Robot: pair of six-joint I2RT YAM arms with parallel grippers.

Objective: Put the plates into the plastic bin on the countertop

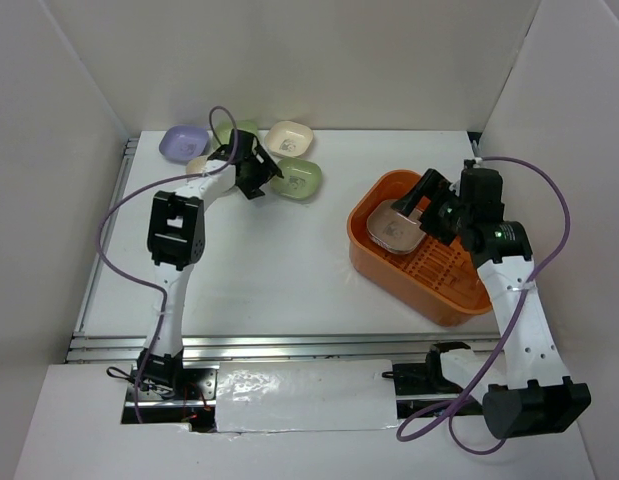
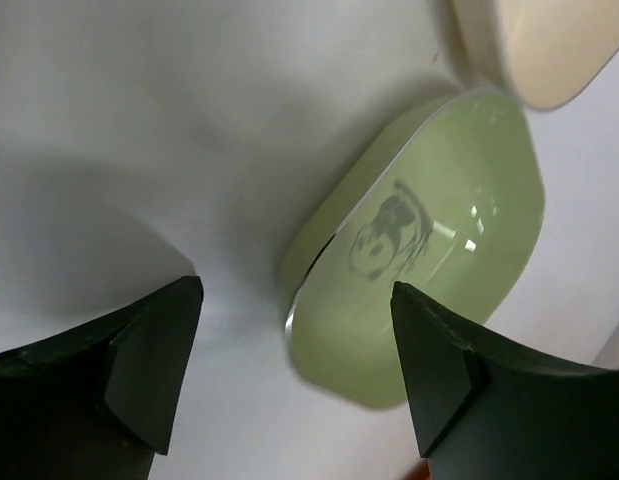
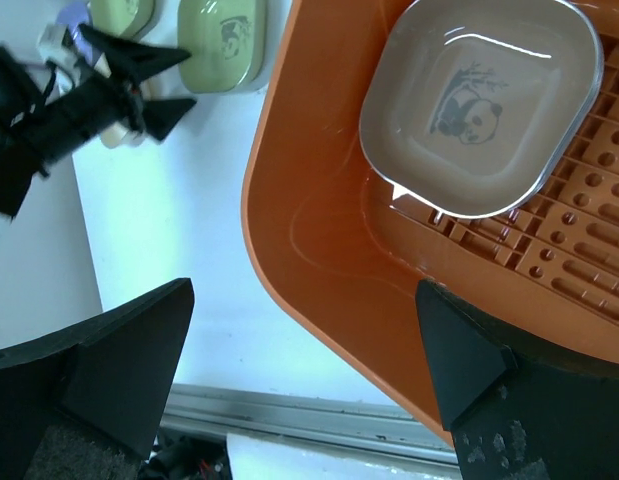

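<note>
Jaws spread wide, empty, on left gripper [image 2: 296, 293]; green plate [image 2: 429, 250] is seen right of centre, long axis 1–7

One brown panda plate [image 3: 479, 110] flat inside orange bin [image 3: 319, 250] just ahead of right claw [image 3: 304, 300]; green panda plate [image 2: 429, 240] on white countertop [image 2: 139, 120] just ahead of left claw [image 2: 297, 290].

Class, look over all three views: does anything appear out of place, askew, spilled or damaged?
Nothing stands out. The brown plate lies face up in the orange bin; the green plate sits face up on the countertop. No spill or breakage shows.
</note>
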